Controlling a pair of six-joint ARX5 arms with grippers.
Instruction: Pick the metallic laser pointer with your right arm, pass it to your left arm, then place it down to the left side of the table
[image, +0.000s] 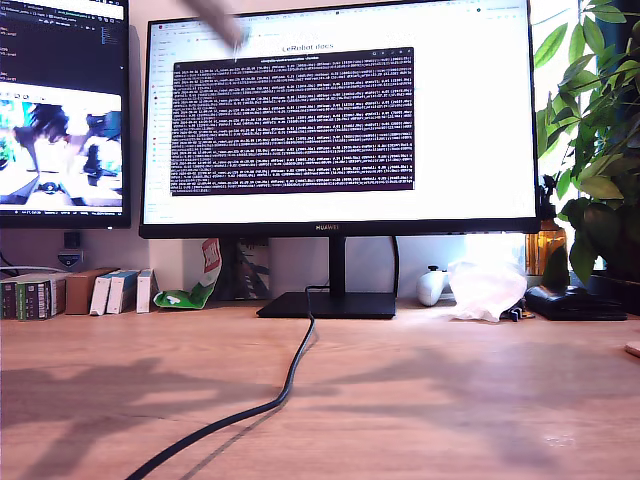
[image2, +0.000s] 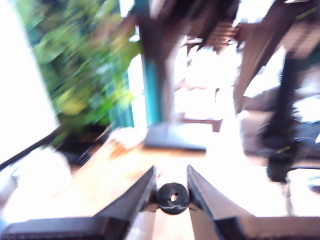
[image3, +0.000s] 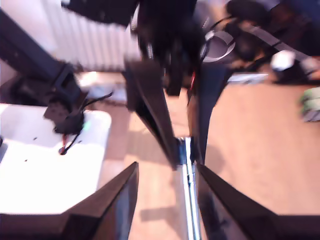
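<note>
In the exterior view, going from nine o'clock to three o'clock, you see a small monitor, a row of boxes at the back of the worktop, and a big monitor at the centre. A black cable runs from the monitor's foot towards seven o'clock. Past the foot lie a white controller, a crumpled plastic bag and, at three o'clock, a leafy plant. A dark blurred streak crosses the frame at eleven o'clock; you cannot tell what it is.

The first wrist view, much blurred, looks along my first tool. It is clenched on the laser pointer, which you see end-on as a dark round face squeezed between the two jaws.

In the second wrist view, my first tool faces the camera and pinches one end of the silver laser pointer above the worktop. My second tool stands released, its jaws spread wide. The laser pointer runs between them, close to one jaw and clear of the other.
</note>
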